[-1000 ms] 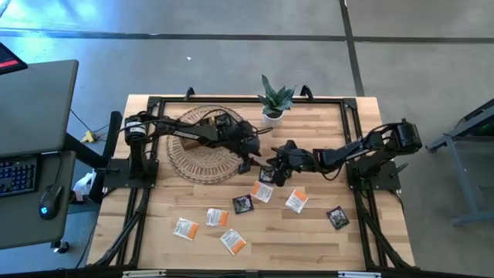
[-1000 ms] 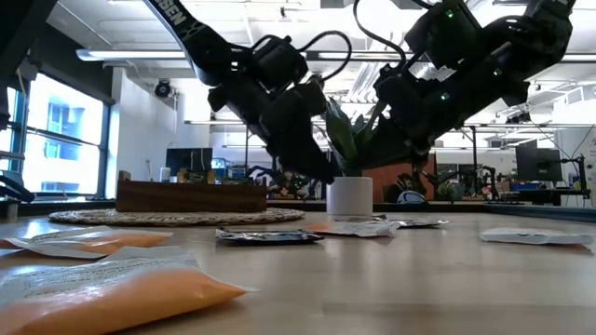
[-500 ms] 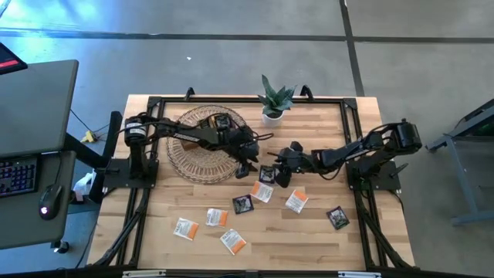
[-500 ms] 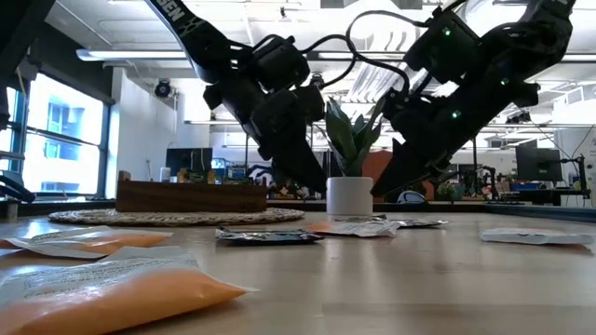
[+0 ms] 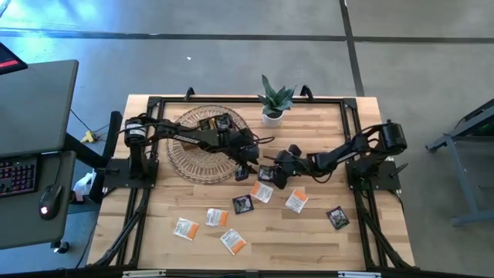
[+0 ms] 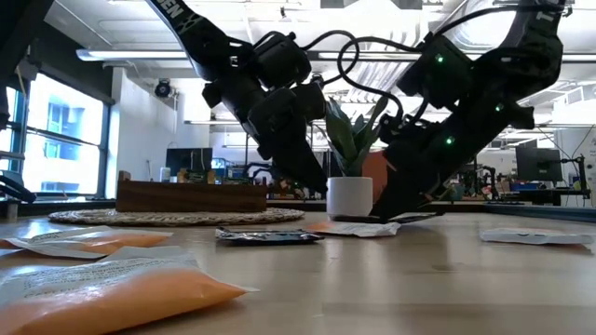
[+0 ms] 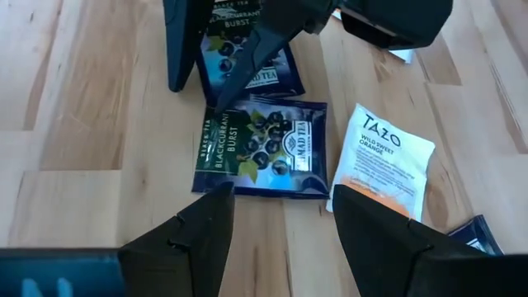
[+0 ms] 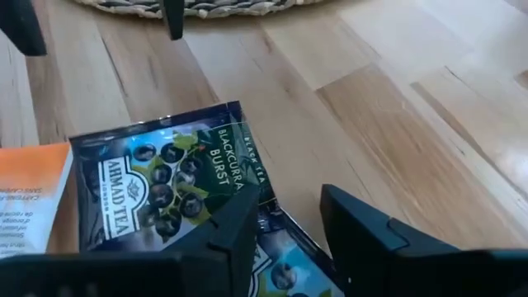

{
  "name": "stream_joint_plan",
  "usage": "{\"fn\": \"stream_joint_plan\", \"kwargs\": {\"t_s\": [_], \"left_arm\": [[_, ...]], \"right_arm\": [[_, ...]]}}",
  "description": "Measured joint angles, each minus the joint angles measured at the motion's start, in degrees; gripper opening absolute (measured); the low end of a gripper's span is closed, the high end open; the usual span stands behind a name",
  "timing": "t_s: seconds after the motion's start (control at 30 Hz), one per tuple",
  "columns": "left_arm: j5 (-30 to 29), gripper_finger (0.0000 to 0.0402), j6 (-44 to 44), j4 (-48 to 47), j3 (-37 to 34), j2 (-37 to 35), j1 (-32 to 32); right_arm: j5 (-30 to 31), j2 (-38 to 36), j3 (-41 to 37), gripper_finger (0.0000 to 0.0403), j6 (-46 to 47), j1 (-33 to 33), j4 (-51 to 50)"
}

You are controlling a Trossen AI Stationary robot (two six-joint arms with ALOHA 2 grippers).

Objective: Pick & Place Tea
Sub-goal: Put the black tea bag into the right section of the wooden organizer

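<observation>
Both spread-fingered, empty, the left gripper (image 5: 248, 164) and right gripper (image 5: 272, 174) crowd two dark sachets (image 7: 261, 147).

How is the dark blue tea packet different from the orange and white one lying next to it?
The dark blue tea packet is covered in pictures of berries and reads Blackcurrant Burst; the orange and white packet is mostly plain white with an orange end and reads Tazo Wild Sweet Orange. The dark blue packet lies square between the left gripper's open fingers, while the orange and white one sits tilted off to one side. Both are flat and lie on the wooden table.
</observation>
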Motion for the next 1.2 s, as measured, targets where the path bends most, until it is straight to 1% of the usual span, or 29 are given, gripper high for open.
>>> {"fn": "stream_joint_plan", "kwargs": {"t_s": [0.1, 0.17, 0.23, 0.33, 0.37, 0.47, 0.53, 0.6, 0.73, 0.77, 0.83, 0.9, 0.97, 1.03, 1.1, 1.13, 1.2], "left_arm": [[-0.40, 0.0204, 0.02, -0.02, 0.00, 0.00, 0.00], [-0.87, 0.0204, 0.02, -0.02, 0.00, 0.00, 0.02], [-1.56, 0.0204, 0.03, -0.02, 0.00, 0.00, 0.02], [-1.89, 0.0204, 0.02, -0.04, 0.00, 0.00, 0.02], [-2.06, 0.0204, 0.02, -0.02, 0.00, 0.00, 0.02], [-2.82, 0.0204, 0.04, -0.51, 0.00, 0.00, 0.04], [-3.37, 0.0204, 0.02, -2.11, -0.08, -0.73, 0.09], [-4.79, 0.0204, 0.08, -4.64, -0.22, -3.09, 0.40], [-7.36, 0.0204, 1.75, -8.61, -0.06, -6.96, 0.96], [-7.15, 0.0204, 1.64, -8.88, -0.11, -7.53, 1.22], [-3.76, 0.0204, 1.03, -7.66, 0.06, -7.76, 1.30], [0.08, 0.0204, -0.80, -8.30, -0.05, -7.68, 1.23], [0.59, 0.0204, -1.48, -7.10, -0.04, -6.60, 0.76], [-2.67, 0.0204, -1.40, -4.86, 0.11, -3.73, -0.03], [-6.34, 0.0204, -1.49, -5.65, -0.35, -1.68, -0.05], [-7.28, 0.0204, -1.43, -4.65, -0.35, -1.05, 0.03], [-7.22, 0.0204, -1.12, -1.35, 0.21, 0.29, 0.21]], "right_arm": [[-0.17, 0.04, -0.02, 0.0121, -0.02, 0.19, -0.04], [0.15, 0.06, -0.02, 0.0104, 0.00, 0.43, -0.19], [1.34, 0.12, -0.04, 0.0074, 0.01, 0.74, -0.31], [2.08, 0.15, -0.04, 0.0018, -0.06, 0.79, -0.41], [2.19, 0.17, -0.10, 0.0009, -0.58, 0.79, -0.26], [2.42, 0.26, -0.20, 0.0018, -0.90, 0.83, 1.43], [2.01, 0.15, -0.30, 0.0012, -1.05, 0.83, 2.68], [1.29, -0.39, -0.25, 0.0004, -1.08, 0.83, 2.97], [1.45, -1.60, 0.60, 0.0004, -1.43, 0.85, 3.81], [1.53, -1.60, 0.89, 0.0003, -1.94, 0.85, 3.94], [1.70, -1.56, 1.19, 0.0003, -2.97, 0.85, 3.52], [1.82, -1.55, 1.62, 0.0004, -3.03, 0.83, 3.75], [1.90, -1.57, 1.66, 0.0002, -3.19, 0.85, 4.30], [1.94, -1.57, 1.66, 0.0003, -2.99, 0.85, 4.25], [1.86, -1.57, 1.66, 0.0010, -2.56, 0.83, 4.09], [1.86, -1.57, 1.66, 0.0014, -2.53, 0.85, 4.16], [1.13, -1.57, 1.66, 0.0025, -2.56, 0.83, 4.07]]}}
